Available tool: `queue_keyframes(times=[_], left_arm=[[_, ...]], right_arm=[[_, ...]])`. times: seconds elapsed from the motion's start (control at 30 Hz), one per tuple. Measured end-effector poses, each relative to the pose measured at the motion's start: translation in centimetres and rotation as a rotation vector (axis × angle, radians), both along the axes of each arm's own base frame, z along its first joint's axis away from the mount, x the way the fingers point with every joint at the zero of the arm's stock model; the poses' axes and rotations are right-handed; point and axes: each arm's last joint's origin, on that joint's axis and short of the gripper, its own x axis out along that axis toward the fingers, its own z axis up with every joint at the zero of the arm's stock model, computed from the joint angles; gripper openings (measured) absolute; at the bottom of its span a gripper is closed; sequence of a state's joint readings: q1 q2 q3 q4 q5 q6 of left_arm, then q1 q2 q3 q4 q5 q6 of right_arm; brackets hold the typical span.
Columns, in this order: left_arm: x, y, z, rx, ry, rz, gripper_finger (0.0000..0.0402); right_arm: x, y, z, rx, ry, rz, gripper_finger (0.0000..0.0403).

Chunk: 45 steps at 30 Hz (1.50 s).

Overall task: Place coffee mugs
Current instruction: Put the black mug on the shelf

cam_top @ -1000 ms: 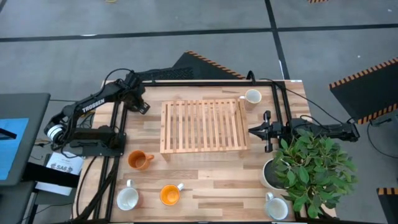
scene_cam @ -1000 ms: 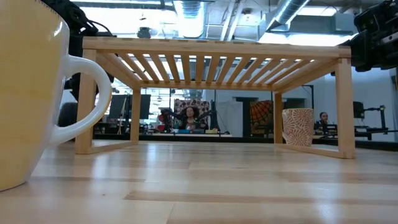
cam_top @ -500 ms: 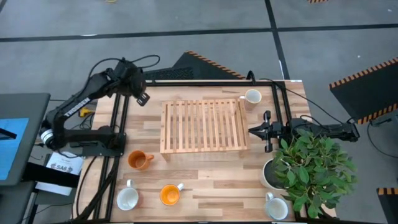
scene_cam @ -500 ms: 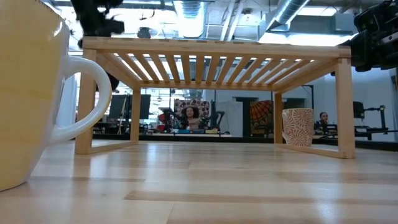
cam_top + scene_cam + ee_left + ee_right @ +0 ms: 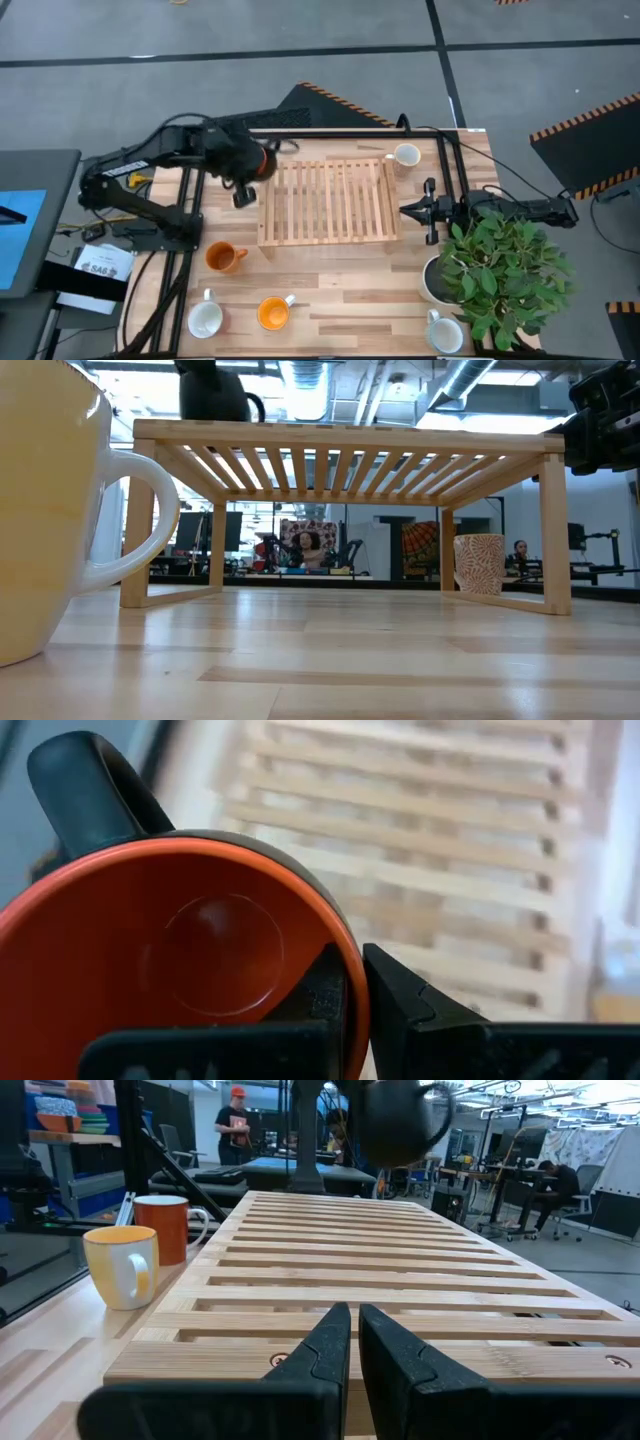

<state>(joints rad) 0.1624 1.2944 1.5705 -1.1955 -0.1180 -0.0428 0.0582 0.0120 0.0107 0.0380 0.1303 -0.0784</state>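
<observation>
While the left tool (image 5: 247, 172) grips the dark mug (image 5: 180, 955) by its rim, one finger inside the red interior and one outside, it hangs above the left edge of the slatted wooden rack (image 5: 327, 201); whether the mug touches the slats is hard to tell. On the table (image 5: 340, 300) stand two orange mugs (image 5: 225, 257) (image 5: 272, 313), a white mug (image 5: 204, 320) at front left, another white mug (image 5: 443, 331) beside the plant pot (image 5: 432, 282), and a pale mug (image 5: 406, 155) behind the rack. At the rack's right end the right tool (image 5: 352, 1342) waits, its fingers nearly together and empty.
</observation>
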Motion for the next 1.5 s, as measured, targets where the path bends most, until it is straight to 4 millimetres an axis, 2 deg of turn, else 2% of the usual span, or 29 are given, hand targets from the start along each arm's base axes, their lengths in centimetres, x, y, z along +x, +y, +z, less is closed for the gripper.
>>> queue_keyframes(times=[0.2,0.43,0.8,1.5], left_arm=[[3.1,-1.4,-0.5,-0.031,0.029,-0.099,0.0002],[5.0,-0.3,-2.2,-0.071,0.106,-0.1,0.0004],[4.7,1.8,-2.3,-0.184,0.083,-0.04,0.0011],[4.5,3.4,-2.2,-0.113,0.076,0.025,0.009]], right_arm=[[0.0,0.0,0.0,0.0,0.0,0.0,0.0053],[0.0,0.0,0.0,0.0,0.0,0.0,0.0053],[0.0,0.0,0.0,0.0,0.0,0.0,0.0053],[0.0,0.0,0.0,0.0,0.0,0.0,0.0053]])
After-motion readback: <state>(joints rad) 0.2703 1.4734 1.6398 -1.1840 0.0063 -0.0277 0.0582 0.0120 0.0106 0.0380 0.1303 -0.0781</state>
